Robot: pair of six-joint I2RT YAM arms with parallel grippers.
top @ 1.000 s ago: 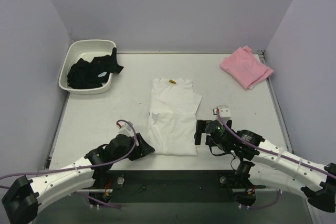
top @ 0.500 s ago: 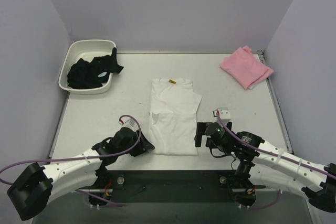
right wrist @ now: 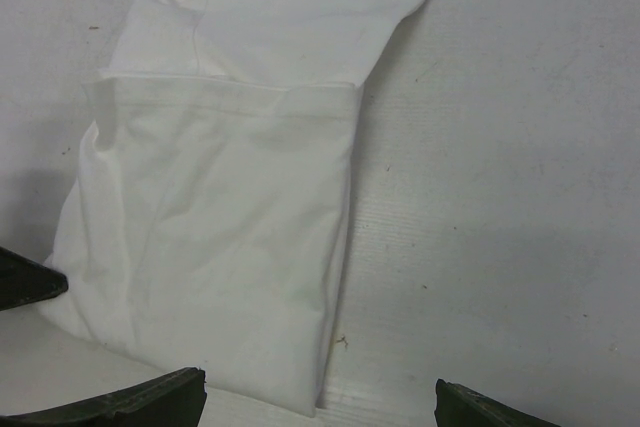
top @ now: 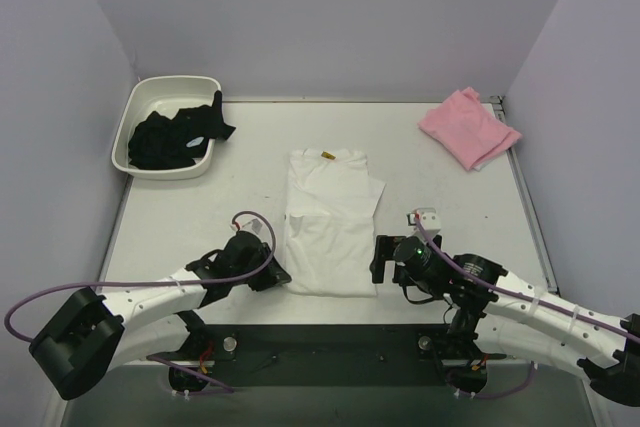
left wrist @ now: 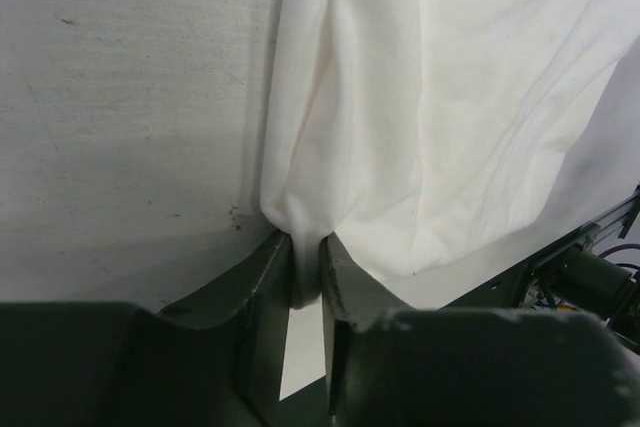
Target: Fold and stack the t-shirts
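The left gripper (left wrist: 305, 247) has its jaws pressed nearly together on the near-left hem corner of the white cotton t-shirt with a yellow neck tag (top: 330, 232), which lies part-folded in a long panel at the middle of the pale speckled desk (top: 180, 227). The right gripper (top: 379, 256) hangs spread wide just beside the near-right hem, gripping nothing. The bite looks shallow: only a small bunch of fabric sits at the fingertips, and thin, limp knit like this could slip out once lifted, or only the top layer could come up and undo the fold beneath. With 1 corner raised and the other left flat, the hem would likely skew and the sleeve flap at the right edge could fall open. The cloth is soft and matte, with gentle creases and a stitched hem. The folded plain pink t-shirt (top: 467, 127) rests at the far-right corner, well apart. A glossy white rounded plastic tub (top: 165, 173) at far left holds crumpled black clothes (top: 175, 137).
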